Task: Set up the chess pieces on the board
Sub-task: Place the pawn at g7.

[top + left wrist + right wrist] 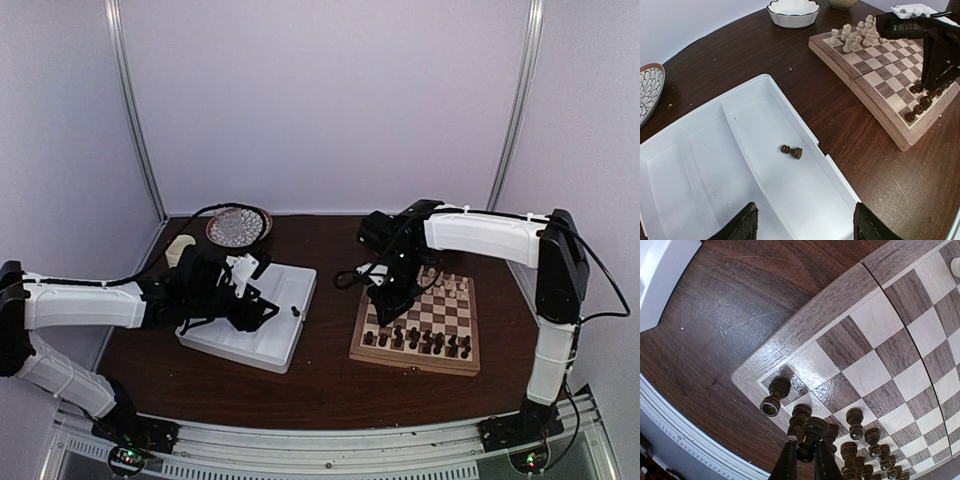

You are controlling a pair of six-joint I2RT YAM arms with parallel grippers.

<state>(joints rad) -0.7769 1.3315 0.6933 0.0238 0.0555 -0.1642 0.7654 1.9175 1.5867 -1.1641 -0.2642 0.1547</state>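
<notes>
Your right gripper [805, 462] is closed tight on one dark piece [813, 431], over the near-left corner of the board [807, 335], which lies on the right half of the desk [330, 390]. The piece's base shows beyond the fingertips [787, 462], but you cannot tell its kind or whether it touches a square.

The other dark chessmen [420, 342] stand along the board's near edge. Pale chessmen [446, 284] line the far edge.

Your left gripper [805, 226] has its jaws wide apart and holds nothing. It is above the white tray [799, 116] on the desk's left half. A dark pawn [791, 151] lies on its side in the tray compartment nearest the board.

A small mark [734, 119] on the tray floor is too small to read. The tray's near end is cut off in the left wrist view.
</notes>
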